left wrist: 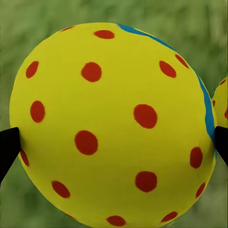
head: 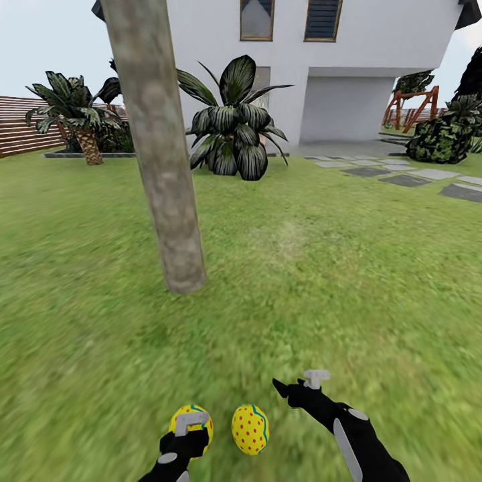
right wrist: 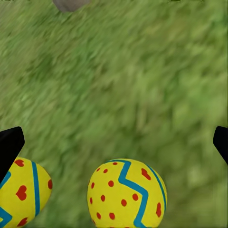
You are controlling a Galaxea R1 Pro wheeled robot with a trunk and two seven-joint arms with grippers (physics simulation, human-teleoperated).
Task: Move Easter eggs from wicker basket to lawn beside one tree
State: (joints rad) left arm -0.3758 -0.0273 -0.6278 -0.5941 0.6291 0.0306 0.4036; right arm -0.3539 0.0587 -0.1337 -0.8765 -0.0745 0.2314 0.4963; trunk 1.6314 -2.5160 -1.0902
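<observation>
Showing 2 Easter eggs (head: 250,429), 1 in left gripper (head: 189,428), 1 tree (head: 161,154)

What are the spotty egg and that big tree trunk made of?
The Easter egg in the left gripper looks like smooth painted plastic or shell: even, glossy yellow with crisp red dots. The tree trunk looks like rough, mottled grey-brown bark.

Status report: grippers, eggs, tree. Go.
Left gripper shut on a yellow red-dotted Easter egg. Right gripper open, holding nothing. Second egg on the lawn before the grey-brown tree trunk. Nothing in the way.
</observation>
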